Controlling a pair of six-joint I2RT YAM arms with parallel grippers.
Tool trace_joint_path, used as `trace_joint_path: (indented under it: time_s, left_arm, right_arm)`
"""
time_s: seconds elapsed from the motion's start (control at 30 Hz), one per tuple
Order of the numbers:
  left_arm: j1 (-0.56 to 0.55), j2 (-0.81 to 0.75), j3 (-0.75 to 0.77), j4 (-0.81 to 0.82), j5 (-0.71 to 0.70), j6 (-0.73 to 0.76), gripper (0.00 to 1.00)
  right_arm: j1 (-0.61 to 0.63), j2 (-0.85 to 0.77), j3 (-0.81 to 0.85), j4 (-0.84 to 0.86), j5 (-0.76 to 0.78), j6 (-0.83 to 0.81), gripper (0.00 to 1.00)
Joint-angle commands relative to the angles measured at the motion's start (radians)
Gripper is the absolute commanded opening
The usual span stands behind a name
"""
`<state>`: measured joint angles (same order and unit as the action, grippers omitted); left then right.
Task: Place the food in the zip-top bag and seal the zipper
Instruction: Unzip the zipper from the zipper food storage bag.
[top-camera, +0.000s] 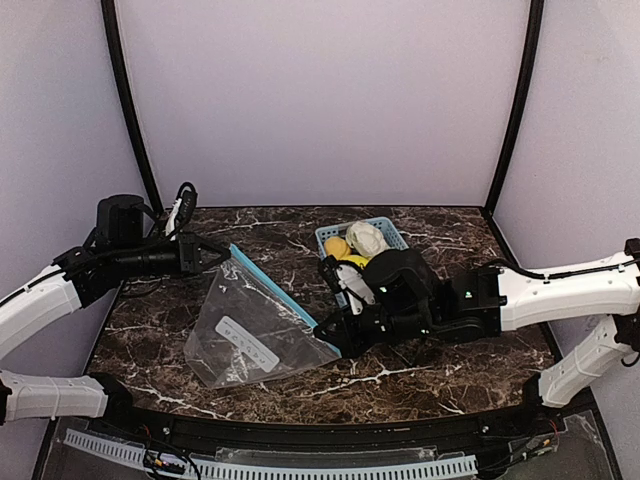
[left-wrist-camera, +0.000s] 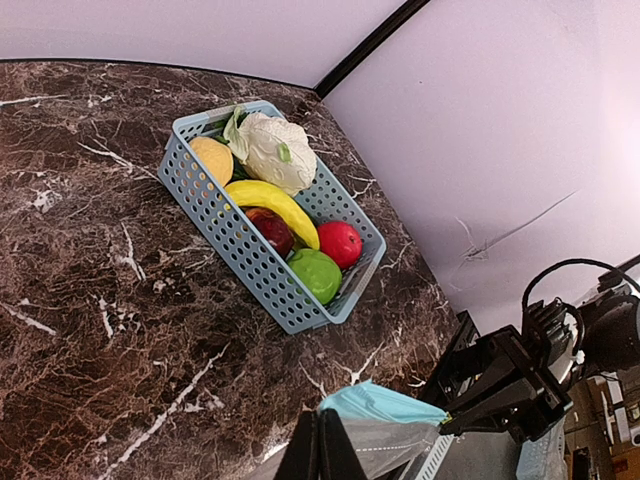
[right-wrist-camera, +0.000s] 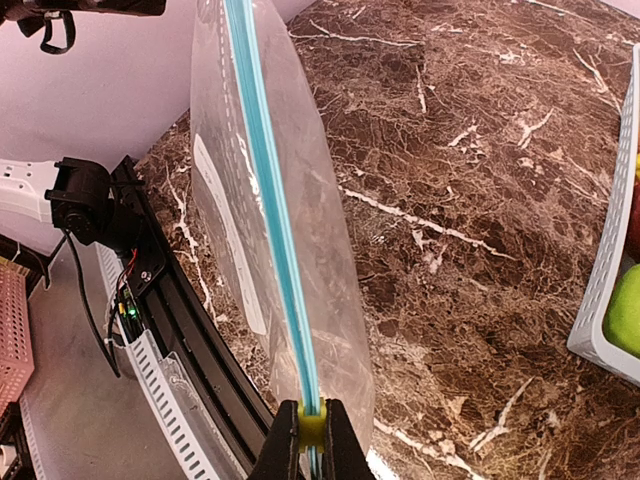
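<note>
Left pincer (top-camera: 220, 253) and right pincer (top-camera: 326, 334) clamp opposite ends of the teal zipper strip (top-camera: 275, 291), the clear crinkly plastic bag (top-camera: 240, 335) stretched empty above the dark marble desk (top-camera: 455, 240), while the fruit and vegetables (left-wrist-camera: 270, 196) sit in the light blue lattice basket (left-wrist-camera: 232, 235) at the bag's two o'clock: filling and sealing remain.

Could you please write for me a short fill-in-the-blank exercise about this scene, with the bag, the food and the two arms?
1. The banana lies inside the light blue ____.
2. The zip-top bag contains ____ food at this moment.
3. The left end effector and the right end effector are each shut on the zipper, so ____ grips hold it in all.

Missing words: basket; no; two.
</note>
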<state>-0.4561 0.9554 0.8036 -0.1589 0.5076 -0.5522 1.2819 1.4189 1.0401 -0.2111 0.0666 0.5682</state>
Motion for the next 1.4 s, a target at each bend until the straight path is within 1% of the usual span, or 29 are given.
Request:
trace_joint_path:
  time_s: [0.0,1.37]
  left_arm:
    - [0.033,-0.014,0.044,0.025,-0.064,0.017,0.01]
    - [0.077,-0.039,0.040,-0.007,-0.038,0.031,0.01]
  right_arm:
    - [0.000,-0.018,-0.040,-0.114,-0.028,0.027,0.00]
    - [0.000,-0.045,-0.092,-0.125,-0.039,0.070,0.00]
